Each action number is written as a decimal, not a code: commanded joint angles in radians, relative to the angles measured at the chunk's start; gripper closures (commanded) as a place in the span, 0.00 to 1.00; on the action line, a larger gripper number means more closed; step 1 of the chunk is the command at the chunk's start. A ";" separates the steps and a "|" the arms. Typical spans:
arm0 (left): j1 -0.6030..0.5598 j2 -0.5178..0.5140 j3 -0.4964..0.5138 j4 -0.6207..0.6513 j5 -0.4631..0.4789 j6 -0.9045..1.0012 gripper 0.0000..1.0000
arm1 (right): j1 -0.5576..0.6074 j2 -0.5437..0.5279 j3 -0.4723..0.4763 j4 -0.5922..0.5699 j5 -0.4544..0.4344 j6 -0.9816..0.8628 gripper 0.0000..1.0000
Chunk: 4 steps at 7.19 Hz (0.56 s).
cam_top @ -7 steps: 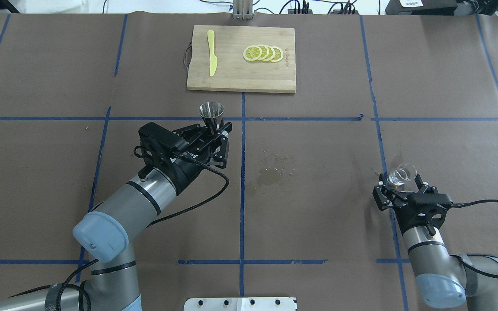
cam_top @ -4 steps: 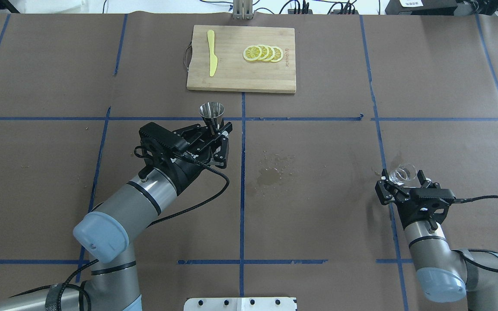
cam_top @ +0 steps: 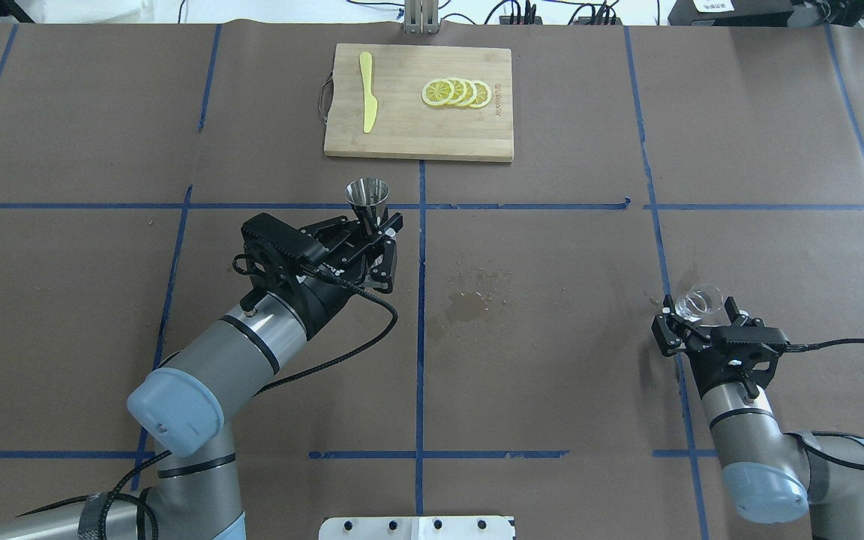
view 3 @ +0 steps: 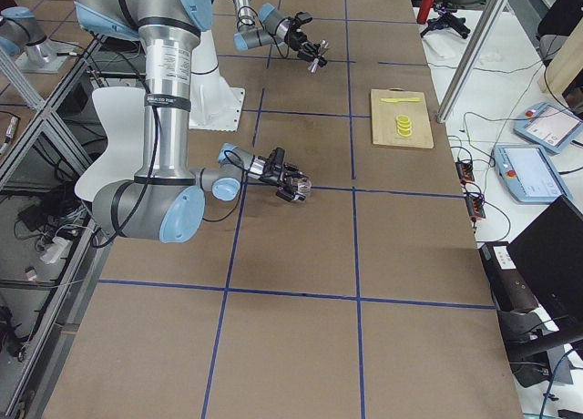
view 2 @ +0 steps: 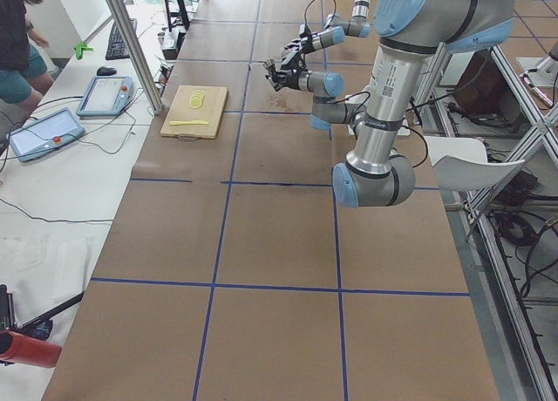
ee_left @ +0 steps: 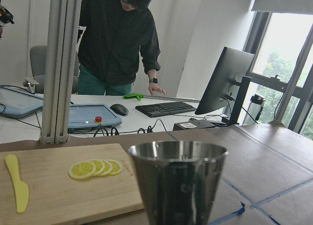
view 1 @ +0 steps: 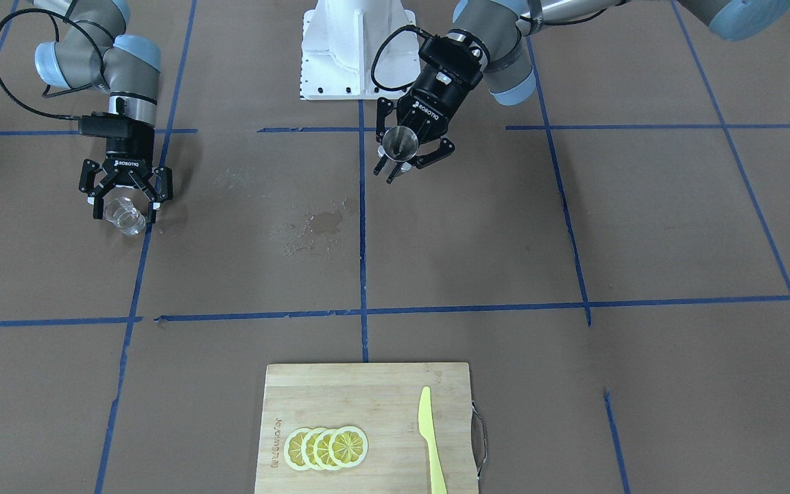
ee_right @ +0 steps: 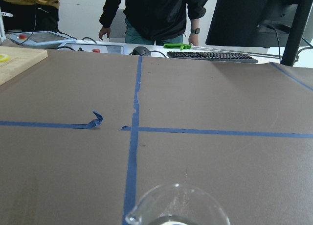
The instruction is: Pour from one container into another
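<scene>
1. The left gripper [cam_top: 370, 226] has its fingers closed on the narrow waist of the small silver steel jigger [cam_top: 367, 193], which is shaped like an hourglass. The upper cone rises just past the fingertips with its mouth up and level. I judge that this keeps the jigger ready to receive liquid, and that gripping at the waist keeps the rim clear of the fingers.

2. The right gripper [view 1: 125, 204] has its fingers spread and lying low over the table, one on each side of the small clear glass beaker [view 1: 125, 217]. The overhead view shows a thin gap on both sides of the glass, so I judge it is not yet gripped.

3. The beaker stands between the right fingertips and pokes a little beyond them. In the wrist view its pouring lip sits at the left of the rim. I cannot tell whether it holds liquid.

4. The right fingers reach in flat along the table. That approach probably suits a later pour made by rolling the wrist.

5. The two sets of fingers are well apart. A damp stain [cam_top: 468, 302] on the brown paper table cover [cam_top: 552, 390] lies between them.

6. Farther out, beyond the left fingertips, is a pale bamboo cutting board [cam_top: 409, 139]. It carries fanned lemon slices [cam_top: 456, 93] and a yellow plastic knife [cam_top: 367, 90], clear of the pouring path.

7. The step in hand looks like the grasp of the beaker, and the pour has not begun.
</scene>
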 commanded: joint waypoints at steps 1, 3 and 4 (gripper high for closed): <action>0.000 0.000 -0.001 0.000 0.000 0.000 1.00 | 0.001 0.002 0.001 0.002 0.010 0.000 0.21; 0.000 0.002 0.000 0.000 0.000 0.000 1.00 | 0.004 0.002 0.001 0.002 0.013 -0.002 0.66; 0.000 0.002 -0.001 0.000 0.000 0.000 1.00 | 0.007 0.002 0.002 0.002 0.019 -0.002 0.84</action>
